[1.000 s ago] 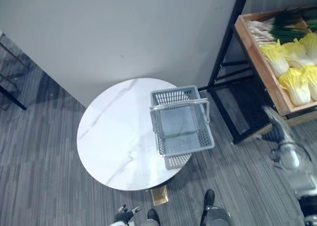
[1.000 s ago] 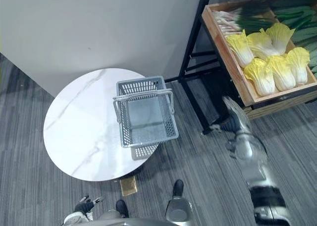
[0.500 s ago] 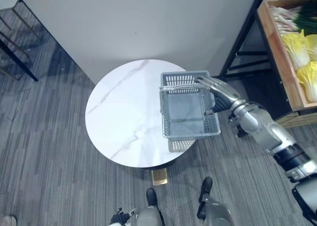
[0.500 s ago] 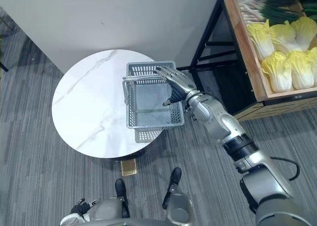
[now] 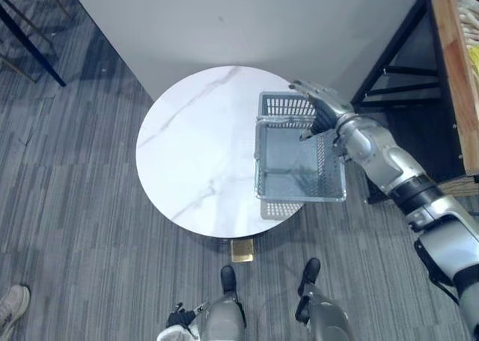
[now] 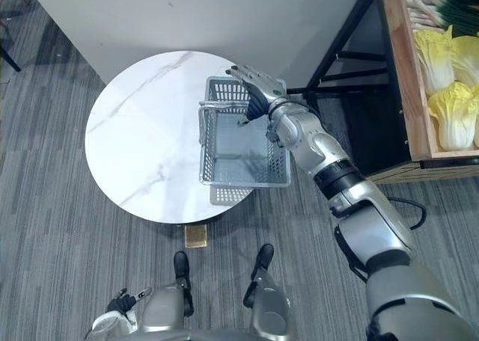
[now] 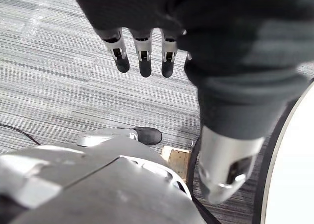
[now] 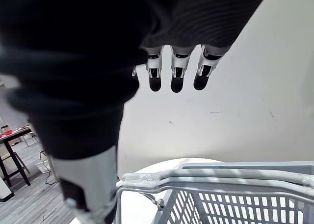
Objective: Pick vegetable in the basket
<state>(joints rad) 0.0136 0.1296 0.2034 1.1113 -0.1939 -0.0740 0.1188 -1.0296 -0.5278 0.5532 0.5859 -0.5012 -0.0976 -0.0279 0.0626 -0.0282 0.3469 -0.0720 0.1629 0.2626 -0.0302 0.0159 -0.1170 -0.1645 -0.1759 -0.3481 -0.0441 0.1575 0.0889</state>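
An empty grey plastic basket [image 5: 299, 161] stands on the right edge of a round white marble table [image 5: 202, 146]; its handles [image 8: 216, 177] are up across its far part. My right hand [image 5: 320, 103] hovers open over the basket's far end, fingers [image 8: 176, 79] straight above the handles and holding nothing. Yellow-green cabbages [image 6: 447, 113] and green onions [image 6: 423, 1] lie in a wooden crate [image 6: 395, 64] to the right, an arm's length from the hand. My left hand [image 7: 142, 57] hangs open low beside me, above the floor.
A black shelf frame [image 5: 389, 64] carries the crate, close to the table's right side. A white wall [image 5: 224, 19] runs behind the table. A small brown block [image 5: 241, 250] lies under the table's near edge. A person's shoe [image 5: 11, 305] shows at the lower left.
The camera has shifted. My right arm swung from beside the crate over to the basket, and the open hand now sits above its far rim. The basket has stayed on the table.
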